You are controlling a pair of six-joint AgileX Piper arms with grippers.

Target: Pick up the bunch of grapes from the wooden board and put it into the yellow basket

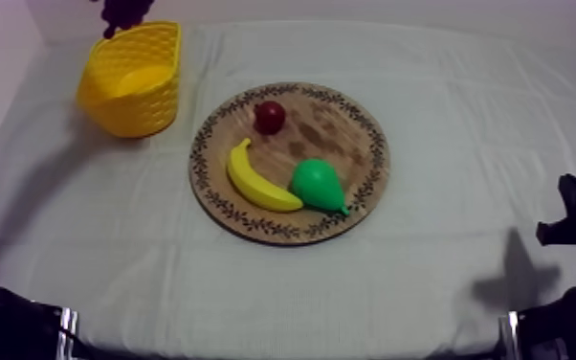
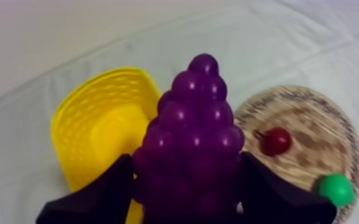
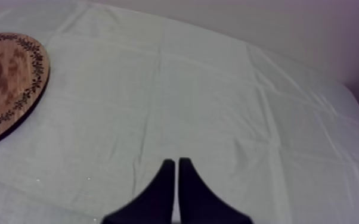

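Here's the surface (image 1: 464,124), draped edge to edge in a grey-white cloth (image 1: 110,239), with faint creases running across it. Sitting flat on it, about the middle, is the round wooden board (image 1: 340,124) with its patterned rim. Off to the board's far left stands the yellow basket (image 1: 148,105), upright on the cloth, near the board but apart from its rim. To the board's right the cloth runs on in soft folds.
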